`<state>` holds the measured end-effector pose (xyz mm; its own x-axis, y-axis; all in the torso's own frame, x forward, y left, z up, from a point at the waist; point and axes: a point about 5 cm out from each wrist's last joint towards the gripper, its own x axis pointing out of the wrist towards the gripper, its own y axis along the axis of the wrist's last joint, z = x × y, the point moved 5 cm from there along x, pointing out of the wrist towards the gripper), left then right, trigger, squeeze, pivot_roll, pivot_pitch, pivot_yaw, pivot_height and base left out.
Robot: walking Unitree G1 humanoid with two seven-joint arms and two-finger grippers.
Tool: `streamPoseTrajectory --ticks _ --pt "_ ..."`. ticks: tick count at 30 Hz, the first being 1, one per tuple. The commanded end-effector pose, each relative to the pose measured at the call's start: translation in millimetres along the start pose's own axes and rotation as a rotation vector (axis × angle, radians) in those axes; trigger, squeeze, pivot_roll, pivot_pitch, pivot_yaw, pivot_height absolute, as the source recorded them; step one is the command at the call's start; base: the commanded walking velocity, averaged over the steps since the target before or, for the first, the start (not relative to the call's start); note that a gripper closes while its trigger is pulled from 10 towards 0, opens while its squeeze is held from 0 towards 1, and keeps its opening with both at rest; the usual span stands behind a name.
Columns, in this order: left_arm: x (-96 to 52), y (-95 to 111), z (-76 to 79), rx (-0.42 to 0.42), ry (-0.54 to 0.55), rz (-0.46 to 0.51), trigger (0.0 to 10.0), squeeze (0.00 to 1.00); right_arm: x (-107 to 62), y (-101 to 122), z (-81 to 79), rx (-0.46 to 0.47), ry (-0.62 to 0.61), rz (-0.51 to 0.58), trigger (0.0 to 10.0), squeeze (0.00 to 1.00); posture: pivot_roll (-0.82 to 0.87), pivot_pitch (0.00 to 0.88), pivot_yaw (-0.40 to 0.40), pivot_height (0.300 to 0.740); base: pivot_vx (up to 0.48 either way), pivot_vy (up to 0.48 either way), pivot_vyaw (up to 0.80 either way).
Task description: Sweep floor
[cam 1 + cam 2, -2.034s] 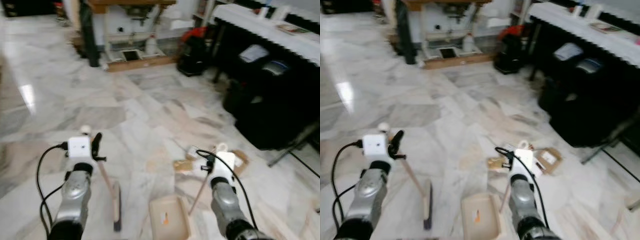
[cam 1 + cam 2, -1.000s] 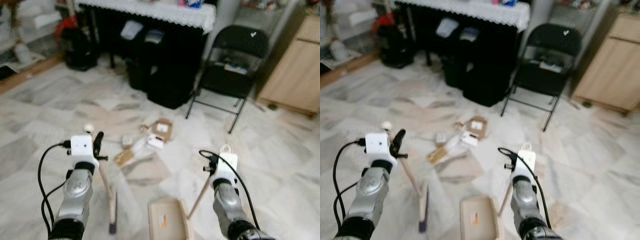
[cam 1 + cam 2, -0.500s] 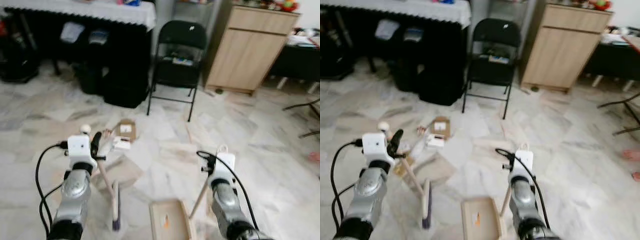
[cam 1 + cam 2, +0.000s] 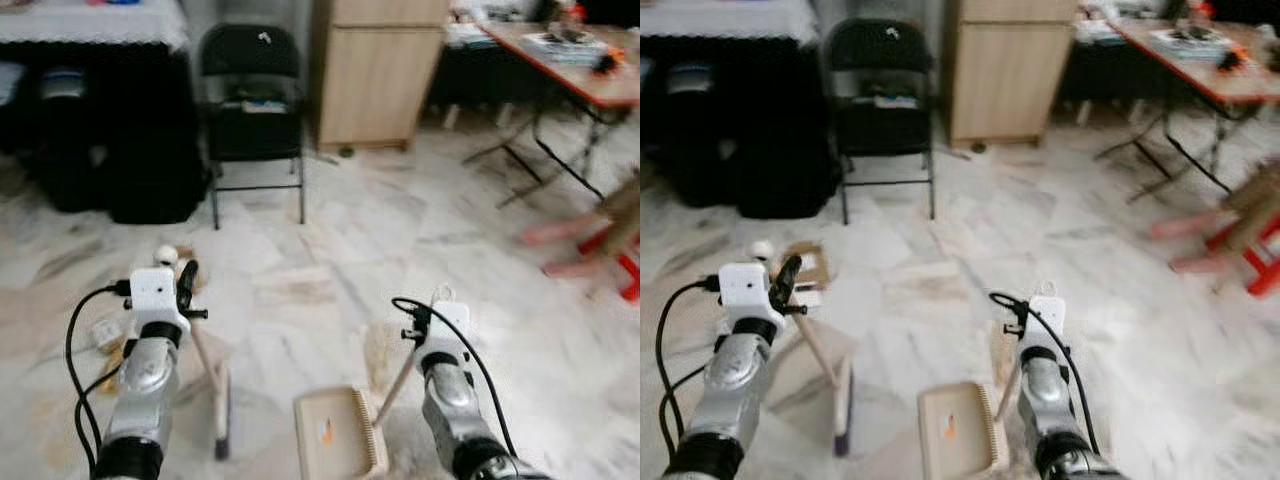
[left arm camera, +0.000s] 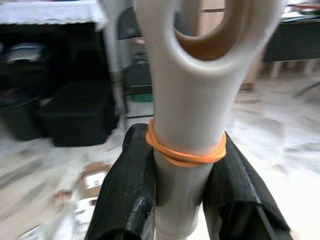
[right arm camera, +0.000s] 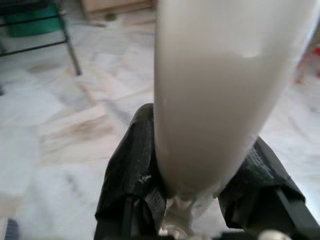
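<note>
The left pincer (image 5: 182,200) is clenched on the cream plastic handle of a short broom (image 4: 208,372), its two black fingers (image 5: 127,195) pressed to either side of the shaft just under an orange rubber band (image 5: 185,152). The right pincer (image 6: 195,197) grips the pale handle of a beige plastic dustpan (image 4: 338,434) in the same way.

The broom's long axis slants from the left pincer down and to the right, ending in a dark brush head (image 4: 222,420) on the white marble floor (image 4: 330,250) at near left. The dustpan lies flat on the floor near centre, between the two arms, its handle rising to the right into the right pincer.

Open floor stretches ahead through the middle and to the right. At left, just beside the left pincer, flat brown cardboard scraps (image 4: 810,265) lie on the floor. Farther off at left stand a black folding chair (image 4: 250,110) and, left of it, a dark table with a white lace cloth (image 4: 90,25) with dark bins (image 4: 150,170) beneath. A light wooden cabinet (image 4: 380,70) stands at far centre. At far right a brown-topped table on thin metal legs (image 4: 560,70) edges the free floor, and a blurred red shape (image 4: 625,270) sits at the right border.
</note>
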<state>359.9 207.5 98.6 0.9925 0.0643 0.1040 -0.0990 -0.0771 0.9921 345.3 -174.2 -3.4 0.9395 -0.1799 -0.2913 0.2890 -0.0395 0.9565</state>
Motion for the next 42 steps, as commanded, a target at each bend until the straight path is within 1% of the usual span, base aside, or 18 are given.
streamPoseTrajectory --ticks 1,12,25,42 --pt "3.3 10.1 -1.0 -0.005 0.004 0.040 10.0 0.00 2.9 13.1 -3.2 -0.005 0.008 0.054 10.0 0.00 0.04 0.000 -0.052 0.740 0.000 0.000 0.00" --pt "3.0 8.4 -1.2 -0.009 0.007 0.033 10.0 0.00 2.9 14.2 -4.2 -0.004 0.013 0.060 10.0 0.00 0.04 0.000 -0.055 0.740 0.000 0.000 0.00" --pt "2.9 7.7 -1.9 -0.013 0.015 0.031 10.0 0.00 3.4 15.4 -4.1 -0.007 0.015 0.063 10.0 0.00 0.04 0.003 -0.058 0.740 0.000 0.284 0.00" --pt "3.1 8.0 -4.3 -0.010 0.025 0.031 10.0 0.00 3.4 15.2 -4.4 -0.006 0.017 0.062 10.0 0.00 0.04 0.009 -0.057 0.740 0.000 0.392 0.00"
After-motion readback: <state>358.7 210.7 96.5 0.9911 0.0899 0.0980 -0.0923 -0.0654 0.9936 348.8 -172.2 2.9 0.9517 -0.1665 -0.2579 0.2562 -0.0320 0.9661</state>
